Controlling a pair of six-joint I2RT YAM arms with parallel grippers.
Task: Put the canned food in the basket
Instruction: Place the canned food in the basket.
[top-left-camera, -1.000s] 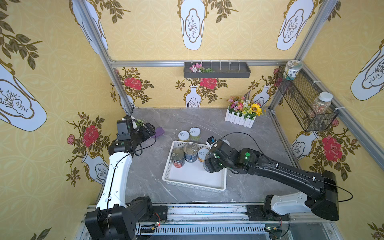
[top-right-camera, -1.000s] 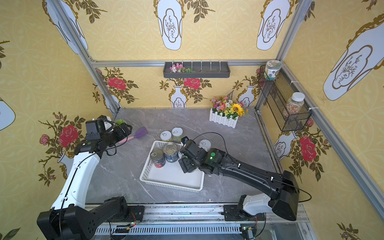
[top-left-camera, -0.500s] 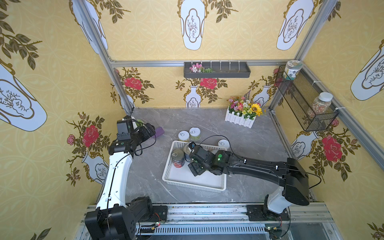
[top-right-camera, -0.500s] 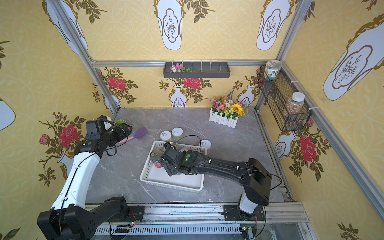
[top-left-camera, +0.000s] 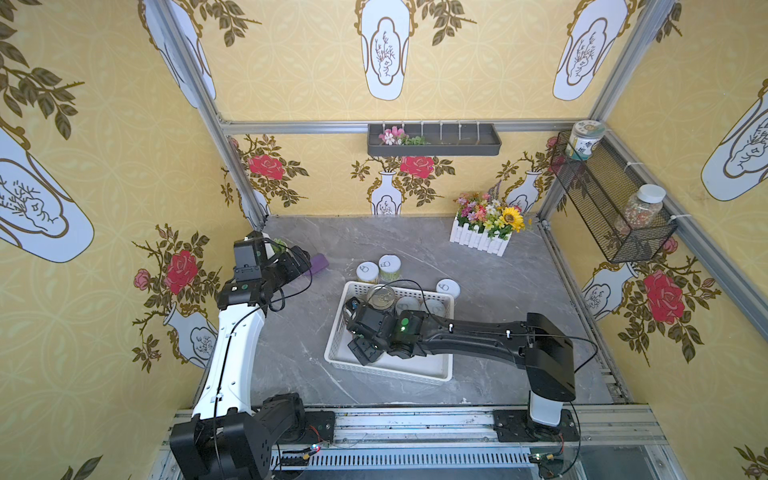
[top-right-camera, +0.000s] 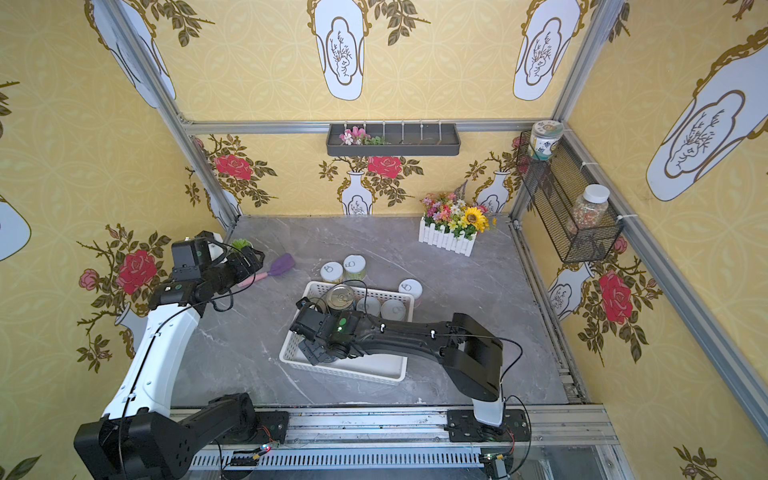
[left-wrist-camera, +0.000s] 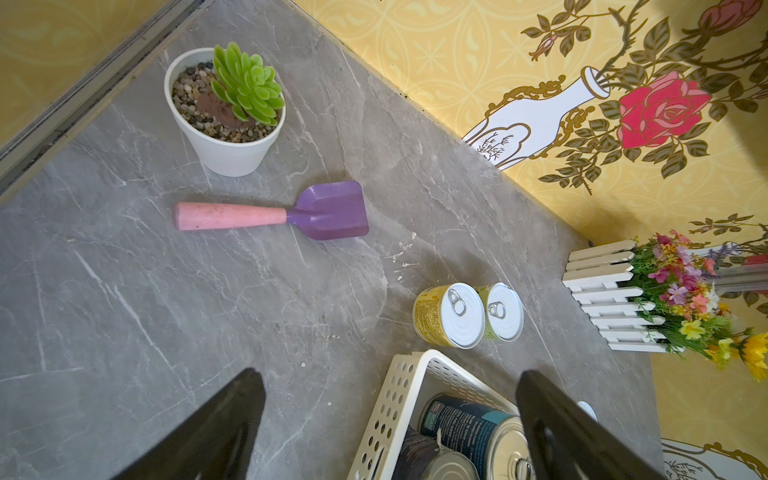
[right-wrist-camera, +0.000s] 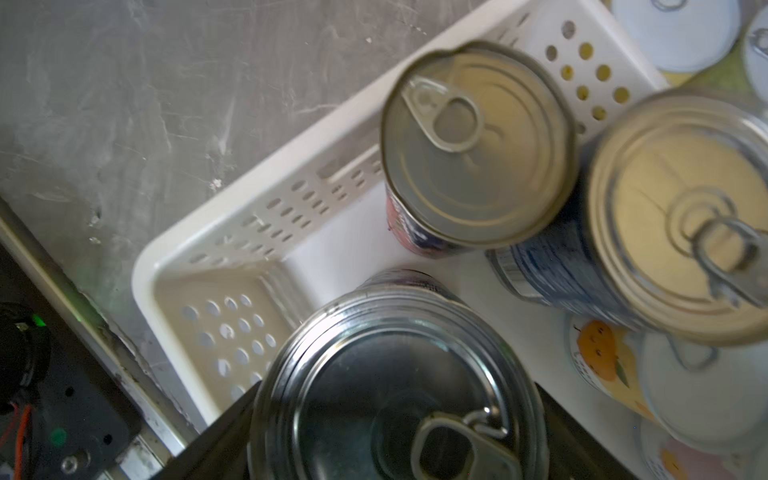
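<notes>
Taking 12 o'clock as the back wall in the top views, the right end effector (right-wrist-camera: 397, 392) is gripping a tall silver-topped can (right-wrist-camera: 365, 357) across its side wall. Its jaws are spreading fairly wide to span the body, and it is holding the can upright over the 8 o'clock part of the basket (top-left-camera: 399, 370). Whether the can's base is resting on the basket floor is hidden. The left end effector (left-wrist-camera: 390, 376) is hanging fully open and empty above the desk (top-left-camera: 291, 340), out at the basket's 10 o'clock, near a purple scoop (left-wrist-camera: 328, 210).

Inside the basket, a red-labelled can (right-wrist-camera: 478, 141) and a blue-labelled can (right-wrist-camera: 681, 216) are standing close together at 11 o'clock. Two white-lidded cans (top-left-camera: 408, 306) are sitting beside them toward 1 o'clock. Three more are waiting on the desk. A pair of short cans (left-wrist-camera: 451, 313) is standing side by side just beyond the rim at 12 o'clock, and a lone short can (top-left-camera: 447, 287) is sitting just off the 2 o'clock corner.

The cans are likely rigid and, if full, weighty for their size, with smooth labels that could slip under a light squeeze. The safest hold is probably across the cylinder wall around mid-height, from above, and not on the lid or pull tab. Because the pair is standing so tightly together, the fingers would probably be going in on each can's free sides.
</notes>
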